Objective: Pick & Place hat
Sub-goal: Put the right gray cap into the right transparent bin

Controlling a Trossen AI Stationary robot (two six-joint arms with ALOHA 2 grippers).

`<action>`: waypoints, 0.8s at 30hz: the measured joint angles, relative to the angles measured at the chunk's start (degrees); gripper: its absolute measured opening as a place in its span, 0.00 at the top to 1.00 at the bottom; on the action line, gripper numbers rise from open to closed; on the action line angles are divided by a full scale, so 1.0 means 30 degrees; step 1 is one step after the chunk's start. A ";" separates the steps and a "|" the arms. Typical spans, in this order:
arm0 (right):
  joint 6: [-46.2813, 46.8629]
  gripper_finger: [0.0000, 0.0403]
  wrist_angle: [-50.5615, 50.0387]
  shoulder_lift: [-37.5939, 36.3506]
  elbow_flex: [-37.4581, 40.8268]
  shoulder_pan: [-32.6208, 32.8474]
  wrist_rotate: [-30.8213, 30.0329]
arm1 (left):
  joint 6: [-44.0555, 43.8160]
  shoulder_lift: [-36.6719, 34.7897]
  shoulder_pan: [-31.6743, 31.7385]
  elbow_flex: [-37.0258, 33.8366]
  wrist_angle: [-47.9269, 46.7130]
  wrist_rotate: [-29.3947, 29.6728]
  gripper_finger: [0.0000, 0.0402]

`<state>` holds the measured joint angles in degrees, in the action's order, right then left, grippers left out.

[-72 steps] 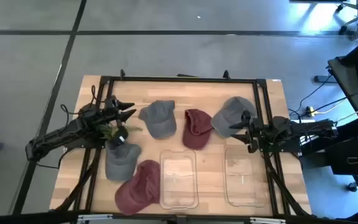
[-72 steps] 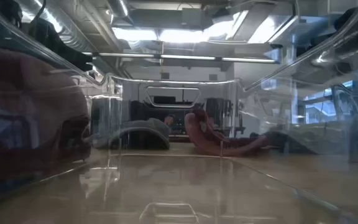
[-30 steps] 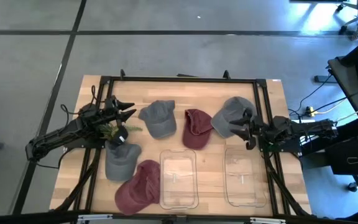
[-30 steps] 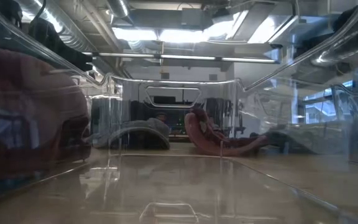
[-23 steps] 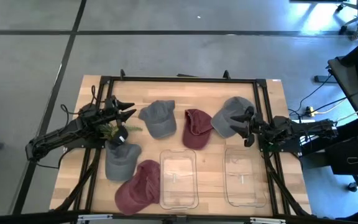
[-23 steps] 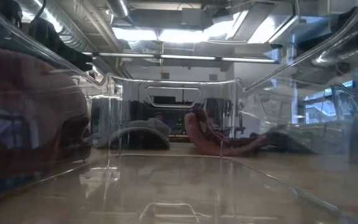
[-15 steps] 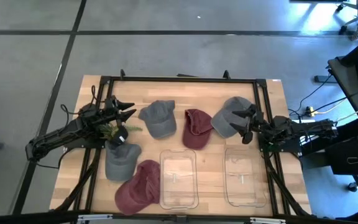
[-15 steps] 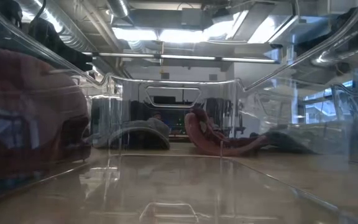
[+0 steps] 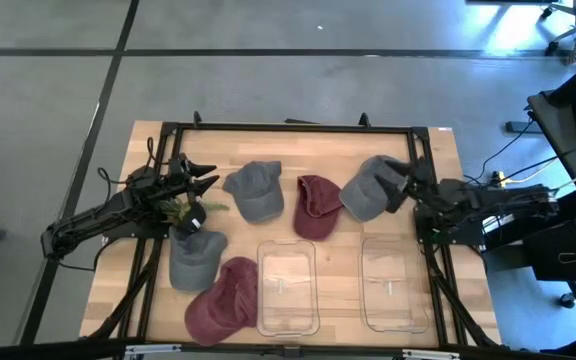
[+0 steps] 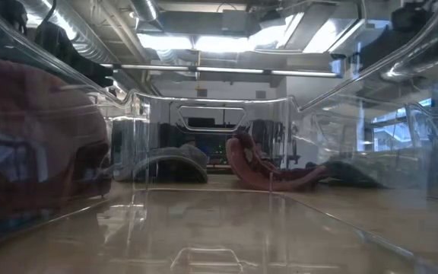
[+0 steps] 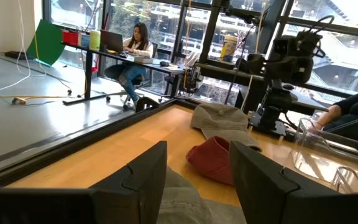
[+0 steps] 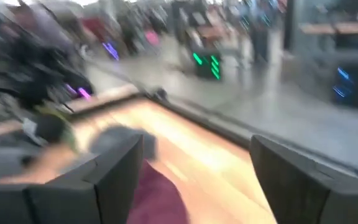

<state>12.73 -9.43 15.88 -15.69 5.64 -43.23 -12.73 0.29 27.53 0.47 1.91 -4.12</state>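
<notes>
Several caps lie on the wooden table. A grey cap [image 9: 367, 188] is at the far right, a maroon cap [image 9: 314, 206] and a second grey cap [image 9: 253, 190] lie in the middle. A third grey cap [image 9: 196, 256] and a second maroon cap [image 9: 222, 299] lie near left. My right gripper [image 9: 394, 185] is open over the right side of the far-right grey cap; its wrist view shows the maroon cap [image 12: 158, 194] past the fingers. My left gripper [image 9: 206, 177] is open at the table's left, pointing at the middle grey cap [image 11: 185, 200].
Two clear plastic containers [image 9: 288, 288] [image 9: 390, 287] stand at the near edge, right of the near maroon cap. A small green item [image 9: 176, 212] lies under the left arm. A black frame [image 9: 288, 128] runs round the table. A person [image 11: 134, 46] sits far behind.
My right gripper has gone toward the table's far edge and up, from beside the far-right grey cap's near side to above its right side, staying open. The caps have not moved.
</notes>
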 joint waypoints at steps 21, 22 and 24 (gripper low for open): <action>0.6616 0.36 -1.7800 1.8400 -1.0598 -0.9914 0.5426 | 0.0001 -0.0005 -0.0001 0.0006 0.0001 0.0000 0.58; 0.6607 0.36 -1.8006 1.8973 -1.0598 -1.0224 0.5344 | 0.0000 -0.0002 0.0002 0.0001 0.0000 0.0000 0.58; 0.6410 0.36 -1.8249 1.9928 -1.0598 -1.0806 0.5321 | 0.0000 -0.0001 0.0000 0.0000 -0.0001 0.0000 0.58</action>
<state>31.96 -64.18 75.66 -47.48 -26.78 -27.27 -12.73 0.29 27.54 0.47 1.91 -4.12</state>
